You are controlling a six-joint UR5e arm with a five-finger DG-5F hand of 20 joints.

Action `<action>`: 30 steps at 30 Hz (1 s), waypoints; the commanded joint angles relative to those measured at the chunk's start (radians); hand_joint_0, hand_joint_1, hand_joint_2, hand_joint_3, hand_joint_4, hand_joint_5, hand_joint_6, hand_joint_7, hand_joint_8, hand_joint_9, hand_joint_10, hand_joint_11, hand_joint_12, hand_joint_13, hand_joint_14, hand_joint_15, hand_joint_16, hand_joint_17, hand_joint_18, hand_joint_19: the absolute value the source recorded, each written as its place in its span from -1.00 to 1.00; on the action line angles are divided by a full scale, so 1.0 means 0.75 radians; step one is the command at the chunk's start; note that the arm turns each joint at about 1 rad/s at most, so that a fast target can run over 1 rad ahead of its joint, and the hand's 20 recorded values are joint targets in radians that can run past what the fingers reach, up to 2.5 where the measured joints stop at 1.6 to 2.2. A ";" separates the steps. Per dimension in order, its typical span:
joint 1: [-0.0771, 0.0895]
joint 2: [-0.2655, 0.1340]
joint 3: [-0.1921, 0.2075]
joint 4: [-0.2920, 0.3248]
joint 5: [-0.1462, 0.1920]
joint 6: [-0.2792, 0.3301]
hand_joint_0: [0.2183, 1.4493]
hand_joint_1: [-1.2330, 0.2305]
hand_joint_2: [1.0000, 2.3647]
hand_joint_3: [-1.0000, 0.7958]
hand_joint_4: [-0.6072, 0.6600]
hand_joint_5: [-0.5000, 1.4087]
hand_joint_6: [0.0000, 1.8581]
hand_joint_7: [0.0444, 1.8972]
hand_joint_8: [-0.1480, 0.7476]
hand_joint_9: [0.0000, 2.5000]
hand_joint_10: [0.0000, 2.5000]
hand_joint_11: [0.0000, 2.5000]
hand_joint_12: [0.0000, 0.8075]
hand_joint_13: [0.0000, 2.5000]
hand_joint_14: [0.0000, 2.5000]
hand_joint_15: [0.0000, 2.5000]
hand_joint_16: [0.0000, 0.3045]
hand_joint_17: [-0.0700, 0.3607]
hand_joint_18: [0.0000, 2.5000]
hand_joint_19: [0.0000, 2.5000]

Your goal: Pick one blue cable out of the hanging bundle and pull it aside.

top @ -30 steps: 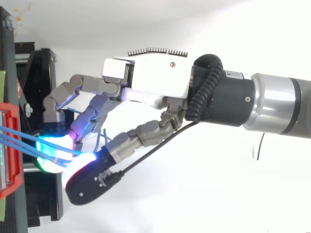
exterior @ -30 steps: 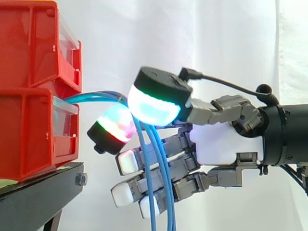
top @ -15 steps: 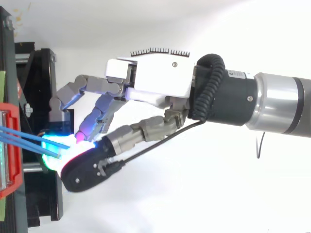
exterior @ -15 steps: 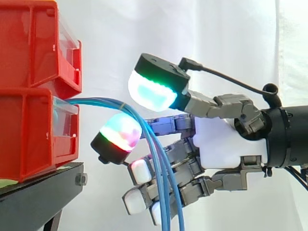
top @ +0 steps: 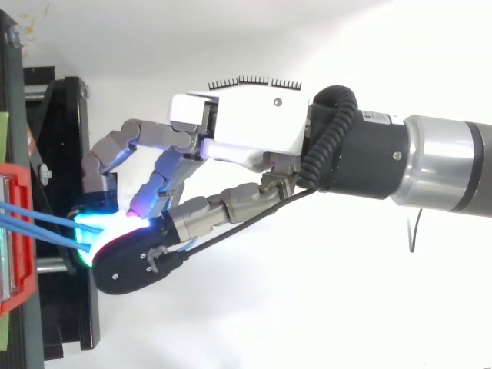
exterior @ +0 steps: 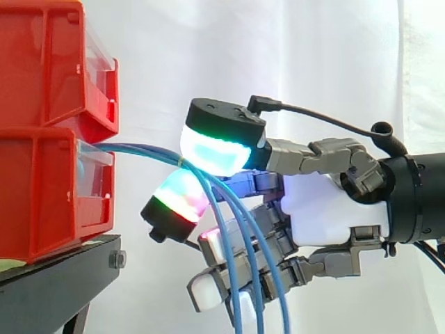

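step: pinch lightly, shed spare strands, then draw one sideways from the bins (exterior: 42, 174) without yanking | hand (exterior: 327, 209) just beside bins, pads (exterior: 212, 149) closed on cables (exterior: 139, 148) | cables arc from lower bin, hang through fingers | count: two bins, one hand, at least three cables

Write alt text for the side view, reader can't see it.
A robot hand reaching in from the right pinches blue cables between glowing pads. The cables run out of the lower of two stacked red bins at left, arc over and hang down across the hand's other fingers, before a white curtain.
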 commanded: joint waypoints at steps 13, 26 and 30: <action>0.001 0.008 -0.001 -0.095 -0.038 0.005 -0.28 -0.46 -1.00 -0.44 -0.28 -0.66 0.00 -0.10 -0.17 -0.07 -0.98 -0.41 -0.16 -0.21 -0.98 -0.53 -0.73 -0.25 -0.29 -0.46; 0.001 0.006 -0.003 -0.095 -0.038 0.005 -0.60 -0.29 -1.00 -0.44 -0.16 -0.63 -0.01 -0.08 -0.02 -0.01 -0.98 -0.42 -0.02 -0.16 -0.98 -0.51 -0.66 -0.13 -0.23 -0.42; 0.001 0.006 -0.001 -0.074 -0.036 0.017 -0.62 -0.24 -1.00 -0.44 -0.11 -0.64 -0.02 -0.07 0.04 -0.02 -0.98 -0.42 0.01 -0.16 -0.98 -0.51 -0.63 -0.09 -0.22 -0.41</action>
